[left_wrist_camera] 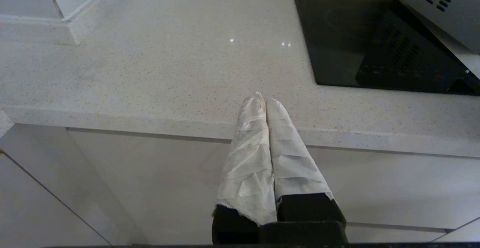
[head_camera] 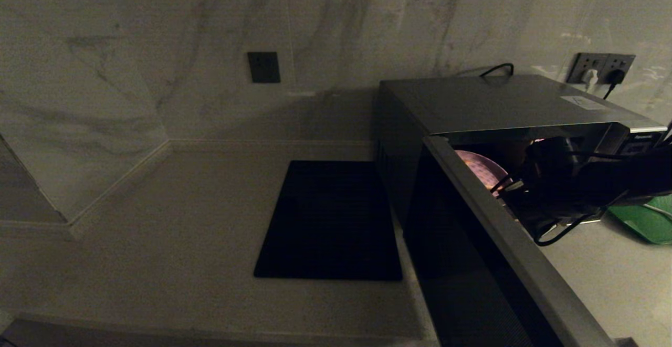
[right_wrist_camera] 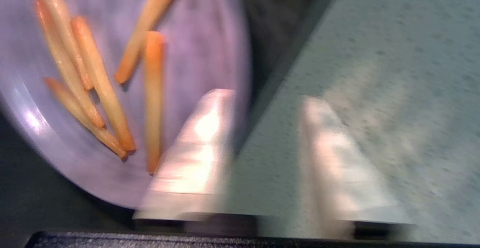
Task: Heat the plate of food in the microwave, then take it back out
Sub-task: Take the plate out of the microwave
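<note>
Several orange fries (thin) on lilac plate (right_wrist_camera: 210, 45)

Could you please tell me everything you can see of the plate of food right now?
The plate of food is a small, round, shallow lilac-pink plate bearing several thin orange-yellow fries. It sits inside the open microwave, near the door opening. The right gripper straddles its rim, one finger over the plate, the other outside it.

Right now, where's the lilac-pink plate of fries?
The small lilac-pink plate of fries sits inside the open silver-grey microwave, on the right of the head view, with the right pincer at its rim.
</note>
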Controlling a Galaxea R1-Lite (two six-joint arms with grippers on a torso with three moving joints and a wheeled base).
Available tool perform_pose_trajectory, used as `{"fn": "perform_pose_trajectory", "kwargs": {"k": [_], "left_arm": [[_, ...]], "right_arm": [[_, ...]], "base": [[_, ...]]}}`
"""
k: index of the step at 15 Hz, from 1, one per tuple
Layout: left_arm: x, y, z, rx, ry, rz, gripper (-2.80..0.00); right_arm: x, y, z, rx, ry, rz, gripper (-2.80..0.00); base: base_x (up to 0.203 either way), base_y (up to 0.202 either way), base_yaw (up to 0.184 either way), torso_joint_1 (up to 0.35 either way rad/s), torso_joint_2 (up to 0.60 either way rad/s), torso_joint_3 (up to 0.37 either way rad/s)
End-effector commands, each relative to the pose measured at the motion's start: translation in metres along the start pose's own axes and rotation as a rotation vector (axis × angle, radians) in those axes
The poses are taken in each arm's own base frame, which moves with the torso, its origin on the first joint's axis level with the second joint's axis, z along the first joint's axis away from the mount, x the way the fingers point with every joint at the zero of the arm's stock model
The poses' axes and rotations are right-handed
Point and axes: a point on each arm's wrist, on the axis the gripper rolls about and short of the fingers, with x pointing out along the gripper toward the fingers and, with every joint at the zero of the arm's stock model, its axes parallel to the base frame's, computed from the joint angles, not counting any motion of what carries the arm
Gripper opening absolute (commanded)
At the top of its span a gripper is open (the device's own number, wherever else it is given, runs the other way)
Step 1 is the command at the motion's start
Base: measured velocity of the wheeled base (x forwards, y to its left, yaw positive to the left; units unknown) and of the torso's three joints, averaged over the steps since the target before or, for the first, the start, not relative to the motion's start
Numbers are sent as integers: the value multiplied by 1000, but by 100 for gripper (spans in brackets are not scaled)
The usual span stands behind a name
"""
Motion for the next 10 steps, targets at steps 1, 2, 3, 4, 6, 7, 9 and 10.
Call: {"fn": "perform_pose_trajectory", "kwargs": {"k": [1,2,3,4,6,7,9,10], "left_arm": [[0,0,0,-1,0,0,-280],[0,0,0,-1,0,0,-280],[0,0,0,-1,0,0,-280],[0,0,0,-1,0,0,-280],[0,0,0,-1,0,0,-280],[0,0,0,-1,0,0,-280],[0,0,0,-1,0,0,-280],[0,0,0,-1,0,0,-280]], "right_arm": [[-1,2,1,6,-5,4,-280],[-2,3,2,7,-7,8,-280],[-4,4,3,7,-11,15,-280],[-5,5,3,7,-16,18,-280],[-9,8,5,6,-27,30,-280],[-13,9,6,5,-34,35,-280],[-18,10,7,5,-63,31,-280],[-20,11,8,4,-79,26,-280]], "base": [[0,0,0,0,0,0],[0,0,0,0,0,0],[0,0,0,0,0,0],[0,0,0,0,0,0],[0,0,0,0,0,0],[0,0,0,0,0,0],[0,0,0,0,0,0],[0,0,0,0,0,0]]}}
